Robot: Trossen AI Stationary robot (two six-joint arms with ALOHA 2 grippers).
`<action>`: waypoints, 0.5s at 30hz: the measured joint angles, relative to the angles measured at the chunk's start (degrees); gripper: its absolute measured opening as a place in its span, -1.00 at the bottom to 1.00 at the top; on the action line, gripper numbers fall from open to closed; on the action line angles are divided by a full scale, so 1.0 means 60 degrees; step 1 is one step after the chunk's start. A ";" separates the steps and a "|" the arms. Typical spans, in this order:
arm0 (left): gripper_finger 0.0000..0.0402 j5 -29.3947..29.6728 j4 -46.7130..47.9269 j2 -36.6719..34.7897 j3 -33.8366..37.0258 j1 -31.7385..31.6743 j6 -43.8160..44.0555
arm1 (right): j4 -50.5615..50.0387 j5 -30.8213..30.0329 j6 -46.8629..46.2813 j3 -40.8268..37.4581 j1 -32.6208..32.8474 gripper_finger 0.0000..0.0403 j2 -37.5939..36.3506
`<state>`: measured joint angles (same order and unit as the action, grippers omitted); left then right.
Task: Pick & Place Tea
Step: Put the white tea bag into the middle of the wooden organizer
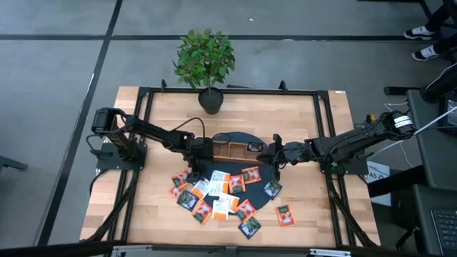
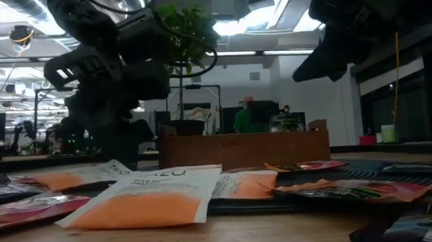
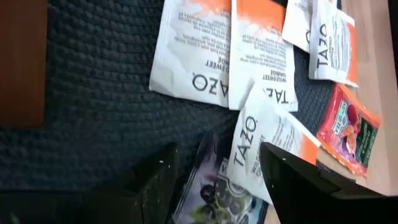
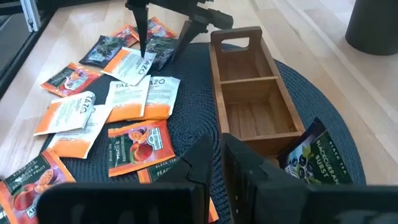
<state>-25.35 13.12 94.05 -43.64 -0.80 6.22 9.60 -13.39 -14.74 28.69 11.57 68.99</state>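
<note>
1. Lying scattered over the near half of the dark round mat [image 1: 235, 146] and the bare table [image 1: 153, 214] in front of it: the tea sachets [image 1: 214, 196], orange, white and dark.
2. Left gripper [image 4: 163, 38] hangs over the pile's far-left edge, fingers spread, a dark sachet [image 3: 214, 199] between them. Judgement: drop straight, pinch one sachet only; a white one overlaps it.
3. Right gripper [image 4: 214, 168], fingers nearly closed and empty, waits over the mat's right side.
4. Farther back, the wooden tray [image 4: 255, 99] already has one dark sachet [image 4: 311, 162] in its right end.

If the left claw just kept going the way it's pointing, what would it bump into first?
Probably the dark tea packet lying between the open fingers of the left gripper, on the dark round mat. A white-and-orange packet overlaps it and might be touched too; depth is hard to judge.
</note>
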 joint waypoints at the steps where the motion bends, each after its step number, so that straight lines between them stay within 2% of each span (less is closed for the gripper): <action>1: 0.11 -0.0002 0.0081 -0.0066 0.0006 0.0000 0.0000 | -0.0007 0.0000 0.0000 0.0000 0.0000 -0.81 0.0000; 15: 0.11 0.0021 0.0290 -0.0093 0.0000 0.0457 -0.0098 | -0.0066 -0.0004 -0.0004 0.0000 0.0000 -0.81 0.0004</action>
<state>-25.22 14.86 93.49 -43.64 1.94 5.63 9.21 -13.41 -14.76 28.69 11.57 69.01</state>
